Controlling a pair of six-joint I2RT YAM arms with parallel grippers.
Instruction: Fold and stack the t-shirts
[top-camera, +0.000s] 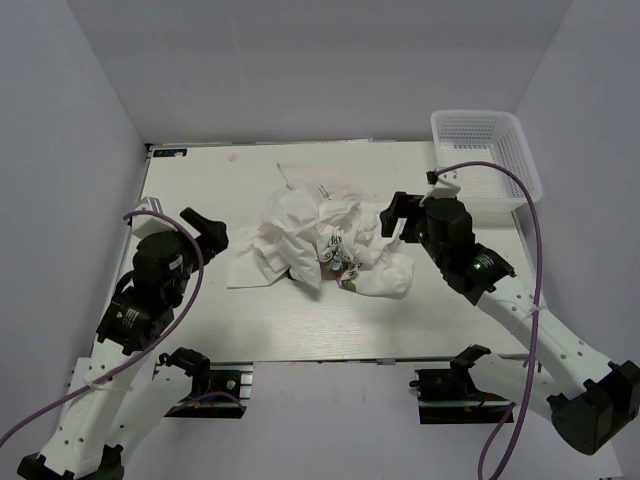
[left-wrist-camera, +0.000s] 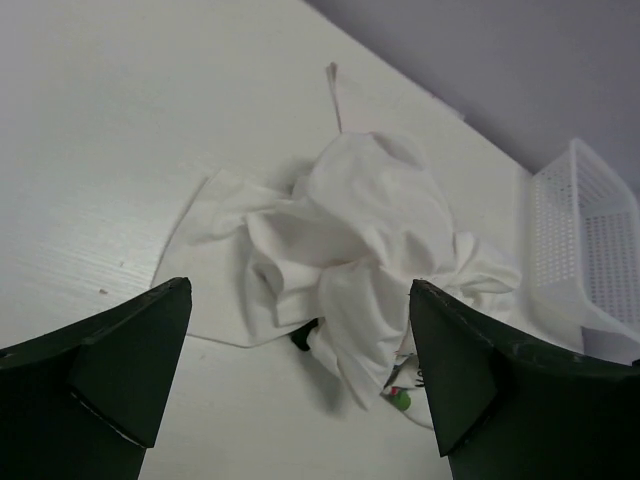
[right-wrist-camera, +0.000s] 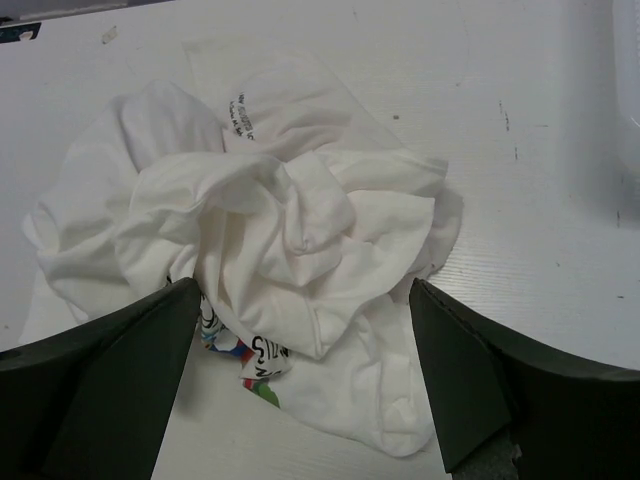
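A crumpled heap of white t-shirts (top-camera: 320, 240) lies in the middle of the table, with colourful print and black letters showing at its near edge (top-camera: 340, 268). It also shows in the left wrist view (left-wrist-camera: 350, 250) and the right wrist view (right-wrist-camera: 270, 230). My left gripper (top-camera: 207, 228) is open and empty, left of the heap and apart from it. My right gripper (top-camera: 398, 215) is open and empty, just right of the heap and above its right edge. No dark green sleeves show.
A white plastic lattice basket (top-camera: 487, 160) stands at the back right of the table, also in the left wrist view (left-wrist-camera: 585, 250). The white table (top-camera: 190, 200) is bounded by walls at the left, right and back.
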